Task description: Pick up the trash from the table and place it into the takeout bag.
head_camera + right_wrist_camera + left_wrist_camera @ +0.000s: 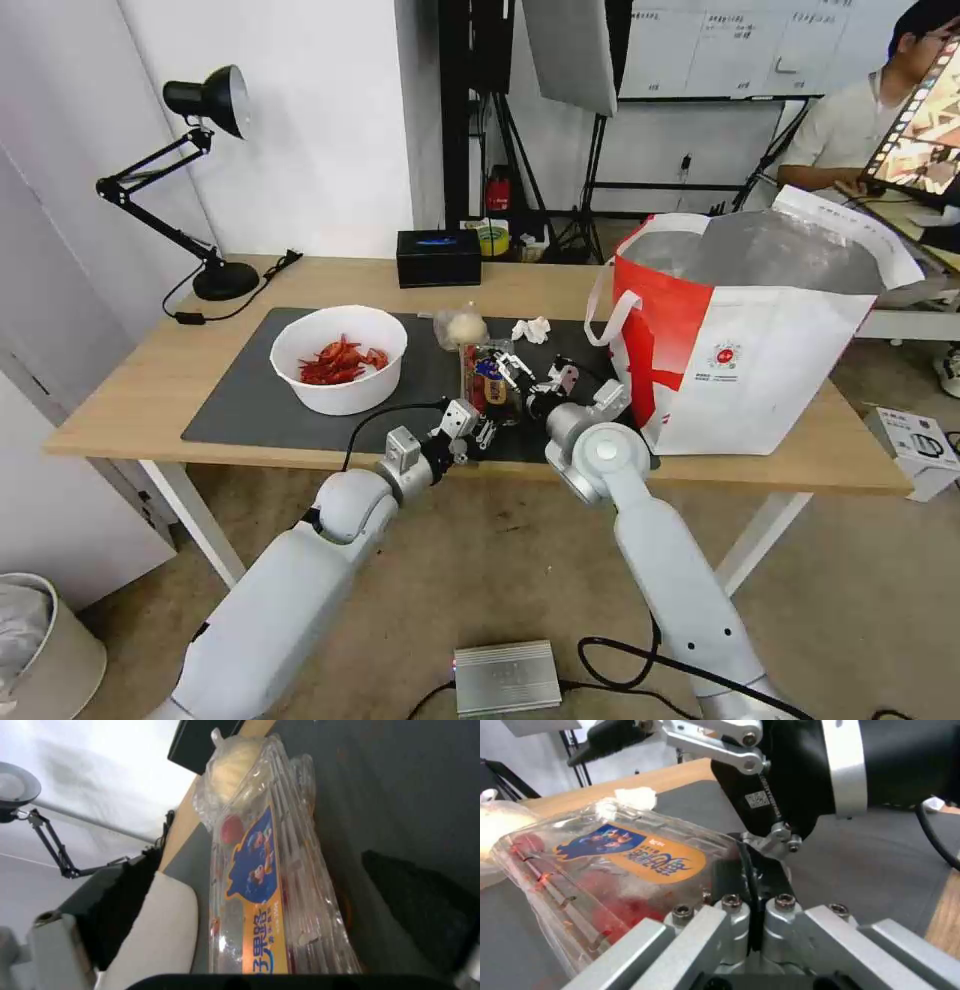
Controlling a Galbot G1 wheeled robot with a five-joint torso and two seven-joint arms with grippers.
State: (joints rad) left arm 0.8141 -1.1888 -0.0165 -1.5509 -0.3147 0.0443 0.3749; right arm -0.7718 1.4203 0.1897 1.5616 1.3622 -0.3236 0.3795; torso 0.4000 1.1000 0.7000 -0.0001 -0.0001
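Left claw [487, 432] shut and right claw [535, 385] still wide open at the clamshell tray [490, 384], which stands on edge between them above the worktop [150, 380] mat. Takeout bag [760, 370] just beyond right claw.

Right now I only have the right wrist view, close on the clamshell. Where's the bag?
Observer: The bag stands open on the table, to the robot's right of the clamshell.
Operator: And the left gripper?
Observer: The left gripper looks shut on the clamshell's near edge.
Operator: What other trash is out?
Observer: A tissue lies on the mat, beyond the clamshell.
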